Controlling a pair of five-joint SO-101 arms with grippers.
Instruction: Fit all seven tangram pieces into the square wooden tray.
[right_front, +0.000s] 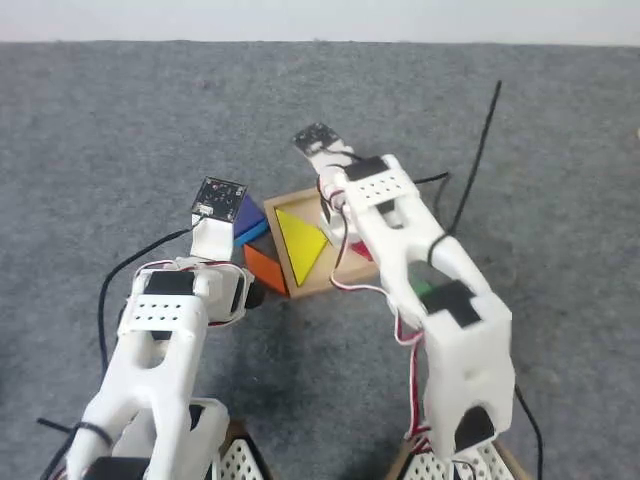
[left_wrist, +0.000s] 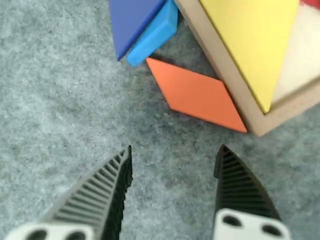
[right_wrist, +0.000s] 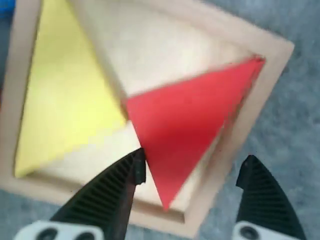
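The square wooden tray (right_front: 308, 287) lies between my two arms. A yellow triangle (right_front: 298, 245) lies flat in it, beside a red triangle (right_wrist: 190, 125) whose far corner seems to rest on the tray rim (right_wrist: 272, 70). My right gripper (right_wrist: 195, 160) hangs open just above the red triangle, holding nothing. Outside the tray, against its rim (left_wrist: 225, 70), lies an orange parallelogram (left_wrist: 197, 95). A dark blue triangle (left_wrist: 132, 20) and a light blue piece (left_wrist: 155, 32) lie just beyond it. My left gripper (left_wrist: 175, 155) is open over bare carpet, short of the orange piece.
Grey carpet (right_front: 120, 130) covers the table all around. A bit of green (right_front: 422, 288) peeks out beside the right arm (right_front: 400, 220). A black cable (right_front: 478, 160) runs off behind that arm, and another (right_front: 110, 290) curves by the left arm (right_front: 165, 310).
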